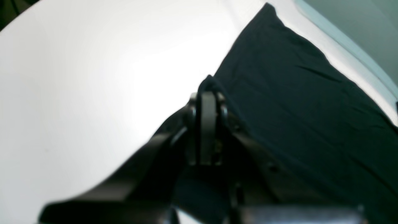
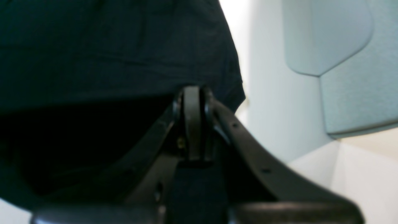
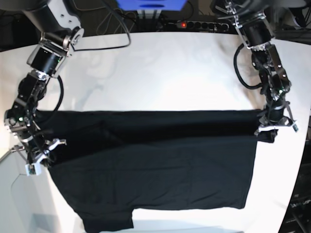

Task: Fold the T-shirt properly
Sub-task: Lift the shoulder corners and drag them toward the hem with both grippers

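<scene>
Fingers (image 1: 207, 109) on T-shirt (image 3: 155, 165) — stretched sideways

Left pincer (image 3: 266, 127) clamped; right pincer (image 3: 43, 151) clamped.

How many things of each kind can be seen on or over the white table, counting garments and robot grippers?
Garments: 1, the black T-shirt
Grippers: 2, the left gripper and the right gripper, each shut on an edge of the shirt
Total: 3, all on or over the white table
</scene>
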